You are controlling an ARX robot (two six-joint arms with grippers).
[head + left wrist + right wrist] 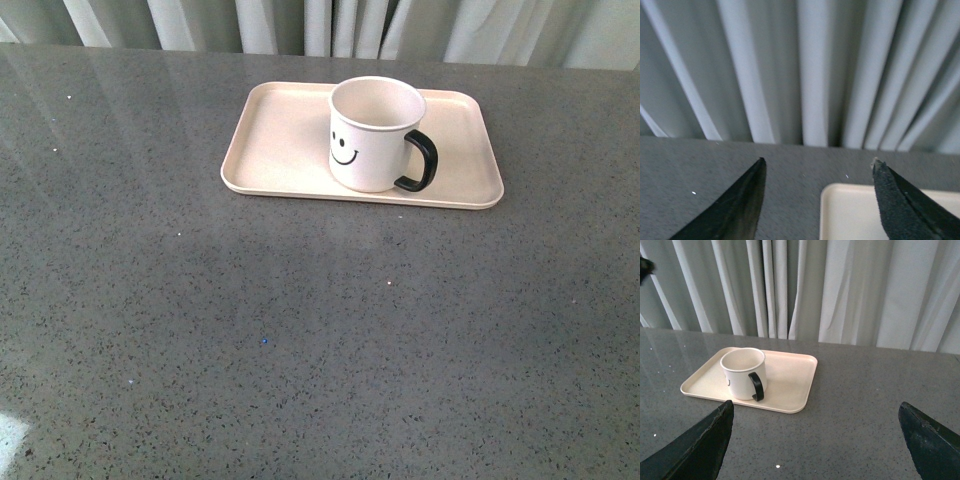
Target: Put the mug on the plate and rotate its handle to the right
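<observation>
The cream mug (372,132) with a black smiley face stands upright on the pale pink-beige plate (280,150) at the far middle of the table. Its black handle (420,162) points right. Neither arm shows in the front view. In the right wrist view the mug (742,372) stands on the plate (790,377), its handle (757,386) facing the camera; my right gripper (815,412) is open and empty, well short of the plate. In the left wrist view my left gripper (817,167) is open and empty above a corner of the plate (850,215); the mug is out of that view.
The grey speckled table (300,330) stretches wide in front of the plate. Pale curtains (330,25) hang behind the far edge of the table, close behind the plate.
</observation>
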